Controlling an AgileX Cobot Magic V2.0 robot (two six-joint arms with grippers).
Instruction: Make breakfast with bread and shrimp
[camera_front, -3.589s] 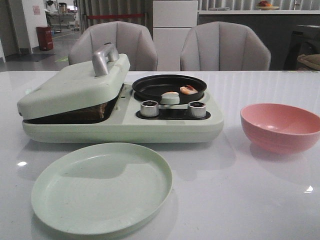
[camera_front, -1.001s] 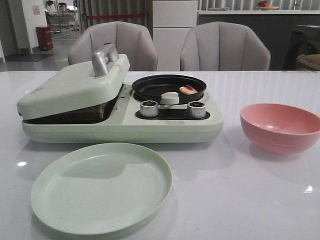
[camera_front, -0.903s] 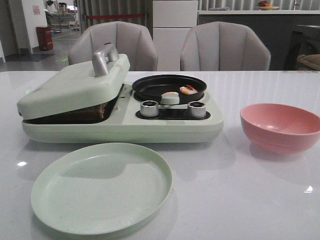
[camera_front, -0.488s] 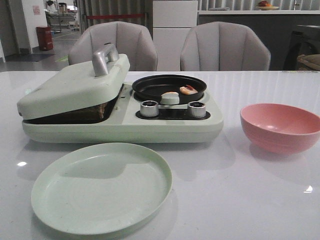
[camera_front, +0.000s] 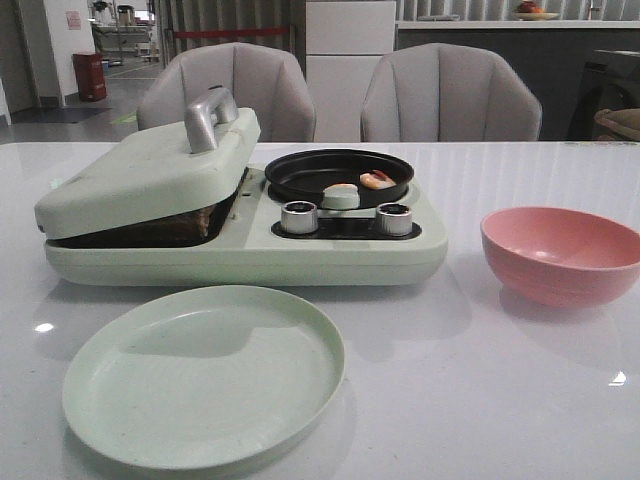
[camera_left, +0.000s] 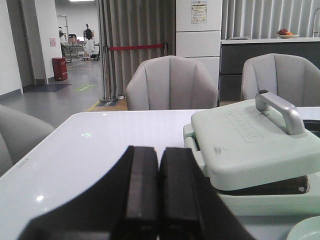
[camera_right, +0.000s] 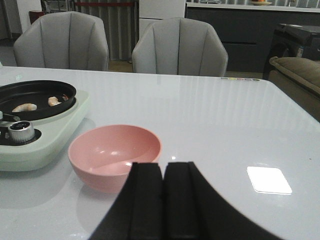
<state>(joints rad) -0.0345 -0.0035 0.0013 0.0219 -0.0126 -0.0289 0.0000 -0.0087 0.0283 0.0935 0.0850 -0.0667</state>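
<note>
Breakfast maker sitting there, both claws shut on nothing

Left gripper (camera_left: 158, 192) and right gripper (camera_right: 163, 197) both have their fingers pressed together, empty. Two shrimp (camera_front: 377, 180) lie in the black pan (camera_front: 300, 165) on the right of the breakfast machine (camera_front: 330, 255). The bread (camera_front: 195, 222) barely peeks out under the tilted lid (camera_front: 140, 170) on the left. Green plate (camera_front: 200, 375) in front, pink bowl (camera_front: 560, 255) off right.

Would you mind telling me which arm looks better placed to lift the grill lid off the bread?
Probably the left. In its wrist view the left hand faces the lid's silver handle; the right hand faces the pink bowl, farther from the lid.
</note>
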